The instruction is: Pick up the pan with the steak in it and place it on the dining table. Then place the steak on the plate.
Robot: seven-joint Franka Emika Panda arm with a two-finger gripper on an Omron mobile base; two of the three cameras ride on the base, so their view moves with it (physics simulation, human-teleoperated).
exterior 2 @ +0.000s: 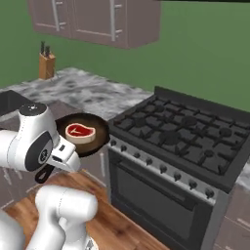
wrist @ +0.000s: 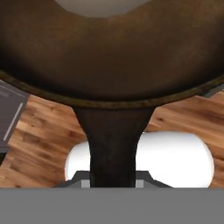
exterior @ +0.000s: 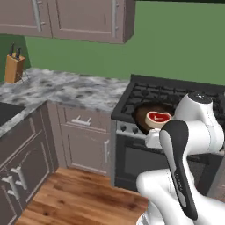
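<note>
The gripper (wrist: 113, 183), clamped tight on the pan (exterior 2: 84, 134) by its stubby handle, carries the rigid, likely heavy skillet just ahead, the loose steak (exterior 2: 80, 132) liable to slide inside.

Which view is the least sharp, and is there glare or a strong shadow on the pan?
Hand view: the pan is very close and soft, dark at its rim, no glare. Left base view: flat even light, steak clear. Right base view: similar, slightly blurry, no hard shadows.
</note>
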